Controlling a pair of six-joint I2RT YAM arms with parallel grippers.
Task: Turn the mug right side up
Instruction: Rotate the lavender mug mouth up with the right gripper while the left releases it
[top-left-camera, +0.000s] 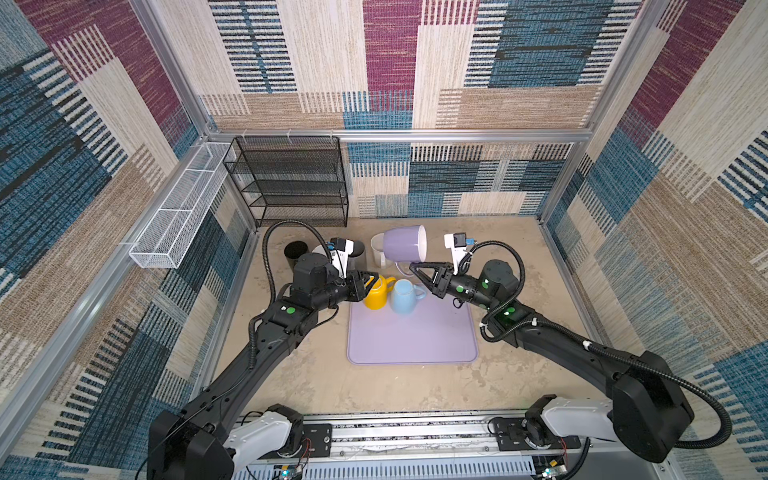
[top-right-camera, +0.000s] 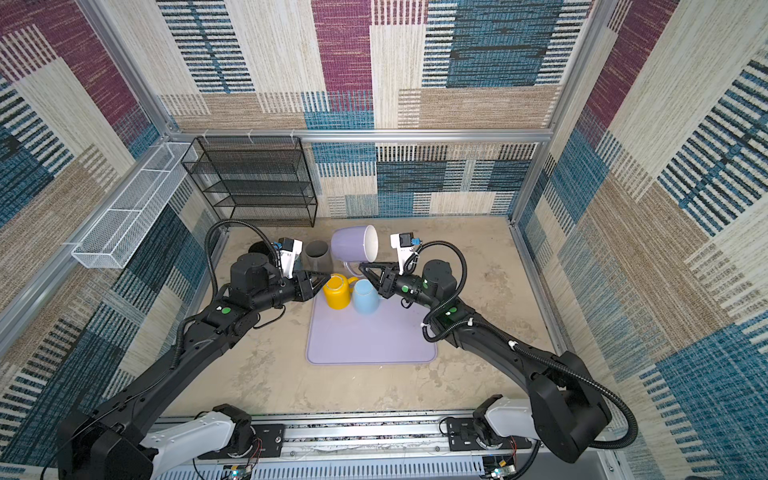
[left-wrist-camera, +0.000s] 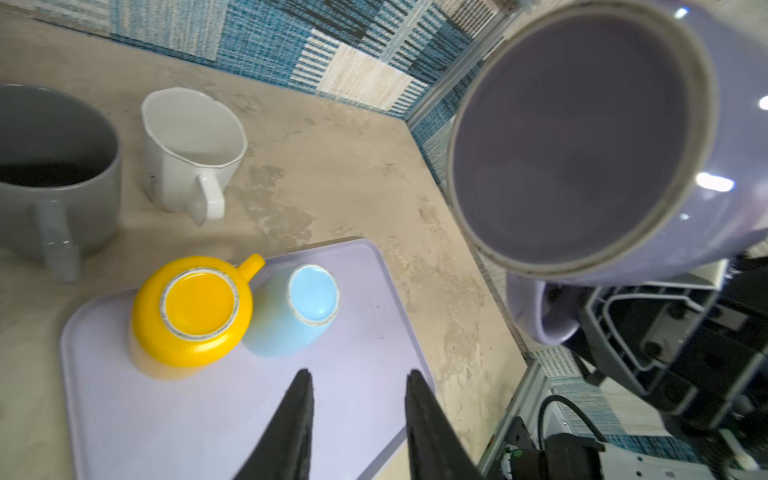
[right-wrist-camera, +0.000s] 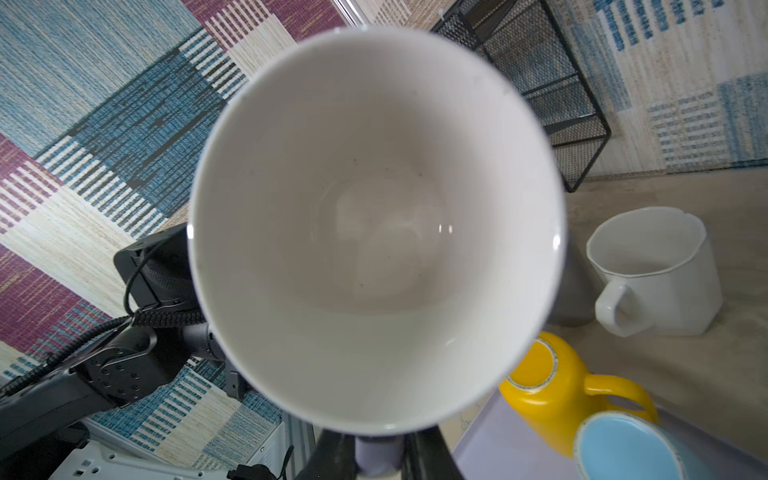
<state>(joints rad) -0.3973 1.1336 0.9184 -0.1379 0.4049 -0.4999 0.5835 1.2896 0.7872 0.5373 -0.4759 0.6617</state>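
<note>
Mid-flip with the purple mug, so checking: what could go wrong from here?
The right end effector holds the purple mug, tilted in mid-air, by its handle alone; it may swing or slip. The white mug and yellow mug stand close by, so setting down could knock them.

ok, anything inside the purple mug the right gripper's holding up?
Nothing. The right wrist view looks straight into the purple mug: bare white walls and bottom, only faint specks. No part of the interior is covered. The right gripper holds it by the handle.
</note>
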